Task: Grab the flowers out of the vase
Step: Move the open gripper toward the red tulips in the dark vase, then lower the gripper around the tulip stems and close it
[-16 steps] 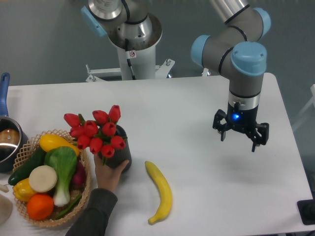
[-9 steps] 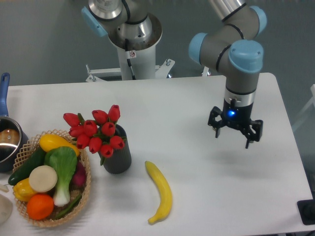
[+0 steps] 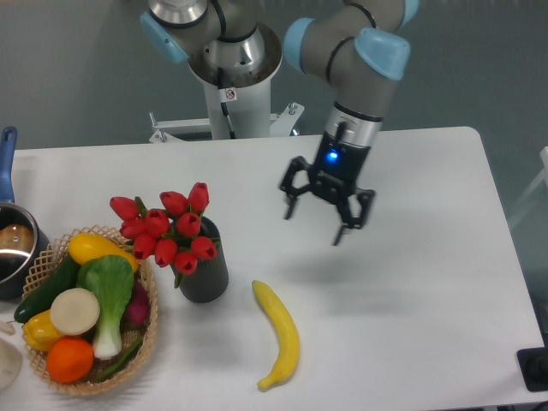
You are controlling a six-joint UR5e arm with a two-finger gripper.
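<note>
Since the earlier frames the gripper [image 3: 326, 211] has swung left across the table, from over the right side to a spot above the middle, and the arm now leans in from the upper right. A person's hand that was on the vase at first is no longer there. Nothing else has shifted.

Its two dark fingers [image 3: 288, 193] are spread apart and hold nothing, pointing down at the white table [image 3: 428, 282] with a blue light glowing on the wrist just above them. It hangs in the air, up and to the right of the flowers and well apart from them.

Below and a little left of the gripper lies a yellow banana [image 3: 280, 333], lengthwise, its tip near the foot of the vase but not touching it.

Further left stands the vase [image 3: 204, 269], dark and upright. The flowers [image 3: 166, 227], red tulip buds, sit in its mouth and lean out to the left, over the edge of a wicker basket [image 3: 151, 334].

That basket sits just beside the vase on its left. In it are a yellow squash [image 3: 94, 248], a green leafy vegetable [image 3: 110, 291], a dark green cucumber [image 3: 47, 288], a round pale slice [image 3: 74, 311], an orange [image 3: 69, 359] and a yellow pepper [image 3: 36, 330].

At the far left edge is a steel pot [image 3: 13, 247] with a blue handle [image 3: 7, 154] pointing up.
</note>
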